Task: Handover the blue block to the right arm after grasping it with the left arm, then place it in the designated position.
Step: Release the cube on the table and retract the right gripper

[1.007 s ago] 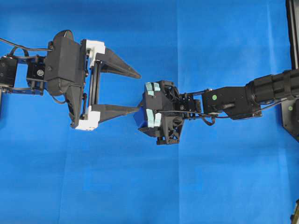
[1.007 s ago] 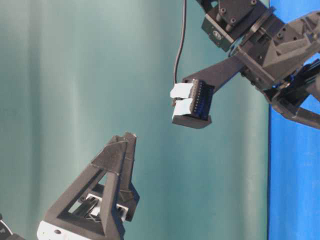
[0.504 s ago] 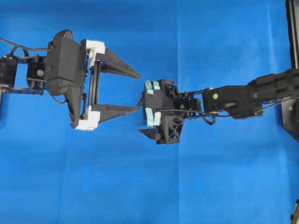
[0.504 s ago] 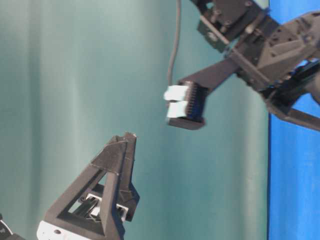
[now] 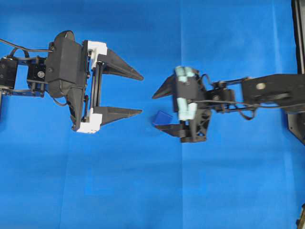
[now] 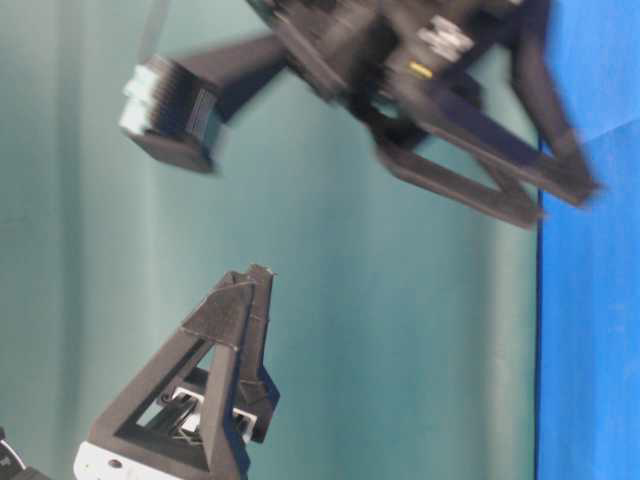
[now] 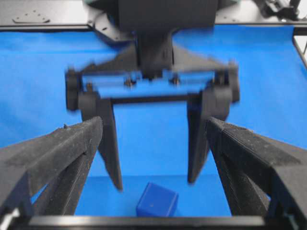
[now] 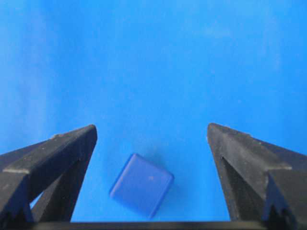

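Note:
The blue block (image 5: 162, 117) lies loose on the blue cloth, tilted, with nothing gripping it. My right gripper (image 5: 156, 112) hangs open above it, and the block sits below the gap between the fingers, nearer the lower one. In the right wrist view the blue block (image 8: 142, 184) rests on the cloth between the spread fingers of the right gripper (image 8: 151, 128). My left gripper (image 5: 142, 94) stands open and empty just to the left, pointing at the block. The left wrist view shows the blue block (image 7: 157, 200) under the right gripper (image 7: 154, 182), framed by the left gripper (image 7: 153, 125).
Blue cloth (image 5: 143, 191) covers the table. A black frame (image 5: 298, 47) runs along the right edge, and a black rail (image 7: 48, 14) lies beyond the cloth's far edge. A teal backdrop (image 6: 100, 200) fills the table-level view.
The right gripper opened and let go of the blue block, which now lies on the cloth. The right arm has pulled back to the right and risen. The left arm has not moved.

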`<action>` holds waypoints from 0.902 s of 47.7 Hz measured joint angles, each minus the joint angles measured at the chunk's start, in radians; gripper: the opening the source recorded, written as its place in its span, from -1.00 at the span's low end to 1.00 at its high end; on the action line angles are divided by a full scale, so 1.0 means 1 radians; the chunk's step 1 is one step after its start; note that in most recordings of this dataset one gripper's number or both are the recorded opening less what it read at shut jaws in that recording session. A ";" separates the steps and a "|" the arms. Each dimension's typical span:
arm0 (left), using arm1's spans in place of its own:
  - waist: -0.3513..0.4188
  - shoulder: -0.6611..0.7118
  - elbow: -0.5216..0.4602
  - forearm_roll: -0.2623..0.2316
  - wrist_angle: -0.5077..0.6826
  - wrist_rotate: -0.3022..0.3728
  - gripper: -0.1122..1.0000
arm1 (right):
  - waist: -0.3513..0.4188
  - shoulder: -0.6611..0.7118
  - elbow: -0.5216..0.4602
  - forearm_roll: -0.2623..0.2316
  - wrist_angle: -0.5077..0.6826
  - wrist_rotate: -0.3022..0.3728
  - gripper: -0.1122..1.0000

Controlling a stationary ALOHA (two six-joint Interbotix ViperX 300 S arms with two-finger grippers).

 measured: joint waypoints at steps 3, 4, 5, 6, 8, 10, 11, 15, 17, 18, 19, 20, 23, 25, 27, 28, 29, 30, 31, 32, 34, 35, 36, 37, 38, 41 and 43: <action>0.000 0.000 0.000 0.002 0.000 0.000 0.81 | 0.000 -0.048 0.008 0.000 0.032 0.000 0.82; 0.002 0.000 -0.002 0.002 0.000 0.000 0.81 | 0.000 -0.063 0.009 0.000 0.041 0.000 0.82; 0.000 0.000 -0.002 0.002 0.000 -0.002 0.81 | -0.002 -0.081 0.011 0.000 0.054 0.000 0.82; 0.000 0.000 -0.002 0.002 0.000 0.000 0.81 | 0.000 -0.098 0.012 -0.002 0.064 0.000 0.82; 0.000 0.000 -0.002 0.000 0.000 -0.002 0.81 | 0.000 -0.133 0.014 -0.005 0.086 0.000 0.82; 0.000 0.000 -0.003 0.002 0.000 -0.002 0.81 | -0.002 -0.167 0.017 -0.011 0.109 0.000 0.82; 0.000 0.000 -0.002 0.002 0.000 0.000 0.81 | 0.000 -0.183 0.018 -0.012 0.118 -0.002 0.82; 0.000 0.000 -0.003 0.000 0.000 -0.002 0.81 | -0.002 -0.244 0.023 -0.020 0.156 0.000 0.82; 0.000 0.000 -0.003 0.000 0.000 -0.002 0.81 | 0.000 -0.270 0.025 -0.023 0.175 0.000 0.82; 0.000 0.000 -0.003 0.002 0.000 0.000 0.81 | -0.002 -0.282 0.026 -0.025 0.181 -0.002 0.82; 0.000 0.000 -0.003 0.000 0.000 0.000 0.81 | -0.002 -0.295 0.028 -0.025 0.187 0.000 0.82; 0.000 0.000 -0.003 0.002 0.000 0.000 0.81 | 0.000 -0.311 0.031 -0.026 0.199 -0.002 0.82; 0.000 0.000 -0.003 0.000 0.000 0.000 0.81 | 0.000 -0.350 0.034 -0.029 0.224 -0.002 0.82; 0.000 0.002 -0.003 0.000 0.000 0.000 0.81 | -0.002 -0.376 0.038 -0.029 0.239 0.000 0.82; 0.000 0.002 -0.003 0.002 0.000 0.000 0.81 | 0.000 -0.400 0.041 -0.032 0.253 -0.002 0.82; 0.000 0.000 -0.003 0.002 0.000 0.000 0.81 | 0.000 -0.419 0.041 -0.034 0.262 -0.002 0.82; 0.000 0.002 -0.003 0.002 0.000 -0.002 0.81 | 0.000 -0.430 0.044 -0.034 0.268 -0.002 0.82; 0.000 0.000 -0.003 0.002 0.000 -0.002 0.81 | 0.000 -0.443 0.046 -0.035 0.273 -0.002 0.82; 0.000 0.000 -0.003 0.000 0.000 -0.002 0.81 | 0.000 -0.454 0.049 -0.035 0.278 0.000 0.82; 0.000 0.000 -0.003 0.002 0.000 -0.002 0.81 | 0.000 -0.466 0.051 -0.035 0.282 -0.002 0.82; 0.000 0.000 -0.003 0.000 0.000 -0.002 0.81 | 0.000 -0.488 0.055 -0.037 0.288 0.000 0.82; 0.000 0.000 -0.003 0.000 0.000 -0.002 0.81 | 0.000 -0.497 0.058 -0.037 0.291 0.000 0.82; 0.000 0.000 -0.003 0.002 0.000 -0.002 0.81 | 0.000 -0.508 0.060 -0.037 0.293 0.000 0.82; 0.000 0.000 -0.003 0.000 0.000 -0.002 0.81 | 0.000 -0.517 0.063 -0.037 0.296 0.002 0.82; 0.000 0.000 -0.003 0.002 0.000 -0.002 0.81 | 0.000 -0.529 0.066 -0.037 0.302 0.002 0.82; 0.000 0.000 -0.003 0.002 0.000 -0.002 0.81 | 0.000 -0.552 0.069 -0.037 0.314 0.002 0.82; 0.000 0.000 -0.003 0.000 0.000 -0.002 0.81 | 0.000 -0.561 0.069 -0.037 0.325 0.003 0.82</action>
